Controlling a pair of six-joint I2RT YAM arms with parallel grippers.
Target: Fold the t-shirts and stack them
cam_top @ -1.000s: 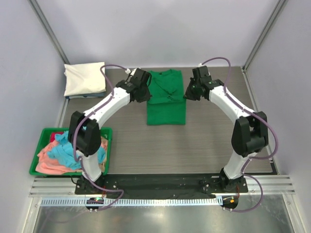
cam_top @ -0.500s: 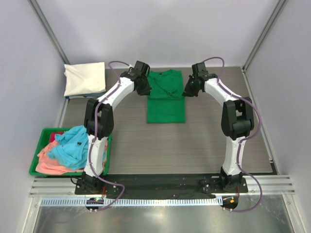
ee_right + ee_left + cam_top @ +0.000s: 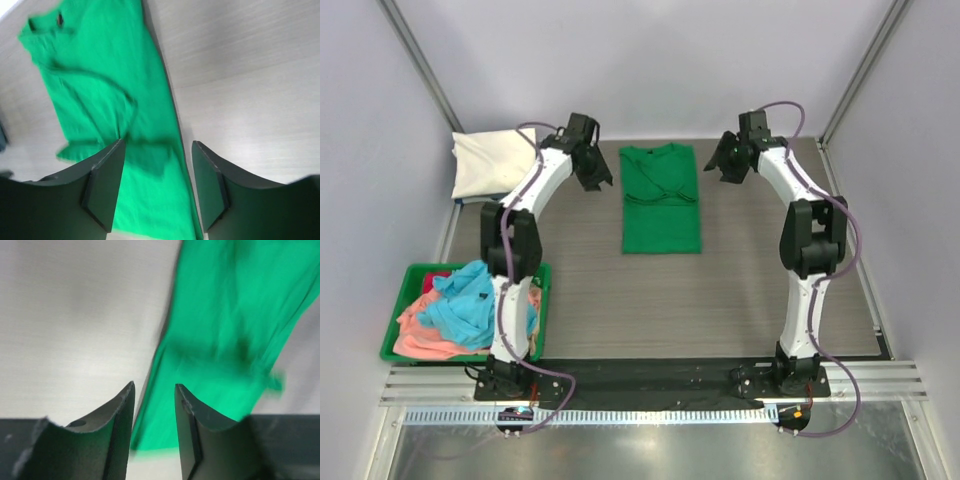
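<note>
1. Grey wood-grain desk (image 3: 750,290) is bearing a soft green t-shirt (image 3: 662,215), folded into a flat rectangle.
2. Flanking its collar end — left gripper (image 3: 154,386) is hovering narrowly parted, right gripper (image 3: 157,142) wide, both empty.

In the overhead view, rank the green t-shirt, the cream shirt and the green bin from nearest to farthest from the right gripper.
1. The green t-shirt, mid-table, just left of the right gripper.
2. The cream shirt, folded at the far-left corner.
3. The green bin, off the table's near-left side.
</note>
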